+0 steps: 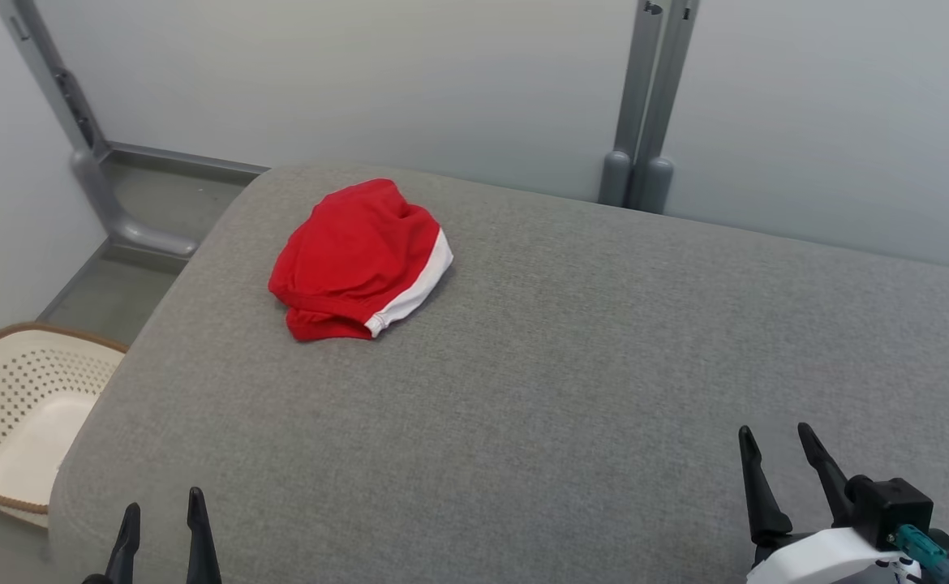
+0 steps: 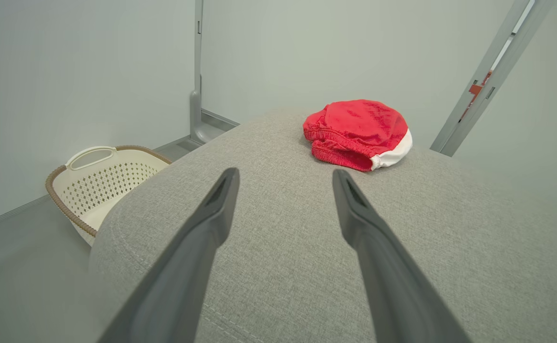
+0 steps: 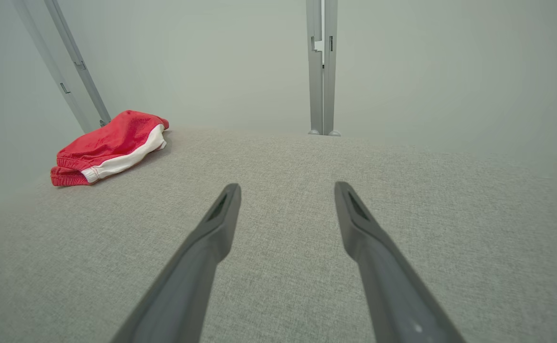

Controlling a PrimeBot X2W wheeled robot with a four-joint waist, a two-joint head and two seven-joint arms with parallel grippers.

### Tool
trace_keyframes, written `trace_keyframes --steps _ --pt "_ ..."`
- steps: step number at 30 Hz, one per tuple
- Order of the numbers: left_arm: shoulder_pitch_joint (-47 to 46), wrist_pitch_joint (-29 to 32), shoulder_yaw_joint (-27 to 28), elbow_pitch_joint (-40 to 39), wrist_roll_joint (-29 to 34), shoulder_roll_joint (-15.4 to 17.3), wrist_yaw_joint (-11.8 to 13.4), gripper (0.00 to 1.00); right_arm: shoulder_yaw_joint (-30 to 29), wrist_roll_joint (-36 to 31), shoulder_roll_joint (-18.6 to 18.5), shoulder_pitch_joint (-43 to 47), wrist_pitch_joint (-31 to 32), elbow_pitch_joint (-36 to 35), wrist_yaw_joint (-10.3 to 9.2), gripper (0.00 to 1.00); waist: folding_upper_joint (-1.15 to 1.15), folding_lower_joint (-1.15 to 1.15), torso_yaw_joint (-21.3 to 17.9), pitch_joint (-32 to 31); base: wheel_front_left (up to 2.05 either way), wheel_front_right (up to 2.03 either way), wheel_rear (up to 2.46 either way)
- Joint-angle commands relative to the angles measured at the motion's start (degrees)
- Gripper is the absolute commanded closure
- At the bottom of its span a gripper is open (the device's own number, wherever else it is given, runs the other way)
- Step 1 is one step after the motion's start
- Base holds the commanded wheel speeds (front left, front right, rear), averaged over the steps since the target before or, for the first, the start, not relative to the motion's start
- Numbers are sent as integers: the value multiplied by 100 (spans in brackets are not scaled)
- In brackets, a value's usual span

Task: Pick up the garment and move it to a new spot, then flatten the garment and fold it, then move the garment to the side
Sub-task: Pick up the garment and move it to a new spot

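Note:
The garment [image 1: 357, 258] is a red piece with a white band along one edge, lying bunched on the grey cushioned surface [image 1: 572, 365] toward its far left. From the left wrist the garment [image 2: 357, 133] lies ahead and a little right; from the right wrist the garment [image 3: 109, 146] is far off to the left. My left gripper [image 1: 162, 507] stands open at the near left edge, nothing between its fingers. My right gripper [image 1: 773, 435] stands open at the near right, also holding nothing. Both are well short of the garment.
A cream perforated laundry basket [image 1: 16, 405] with a brown rim sits on the floor left of the surface. Grey metal posts [image 1: 641, 105] rise against the pale wall behind. The surface's rounded left edge drops off near the basket.

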Motion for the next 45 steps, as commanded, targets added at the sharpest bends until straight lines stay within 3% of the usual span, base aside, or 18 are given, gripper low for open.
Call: trace_keyframes --steps 1,14,22,26,36,45 --pt "17 2 5 -23 26 24 -33 0 -5 24 -17 35 -15 27 -2 0 0 0 311 -55 0 0 0" --pt "-347 2 -127 -22 -223 24 -67 0 -22 -120 -19 -83 -15 -14 -3 0 0 0 232 254 0 0 0" --pt "-1247 5 -457 339 -622 21 -106 0 -138 -477 -159 -585 -15 -219 -2 0 0 0 -155 1347 0 0 0" --pt "-2183 220 -700 815 -709 131 -148 0 -220 -492 -453 -919 -15 -312 -2 0 0 0 -299 2033 0 0 0" --pt "-4807 1508 -969 2414 -876 599 -182 0 -309 -417 -1186 -1719 -15 -563 -3 0 0 0 -571 3601 0 0 0" --pt "-6102 1717 -1092 4502 -790 755 -145 0 -211 -357 -1379 -1767 0 -533 -4 0 0 0 -825 3786 0 0 0"
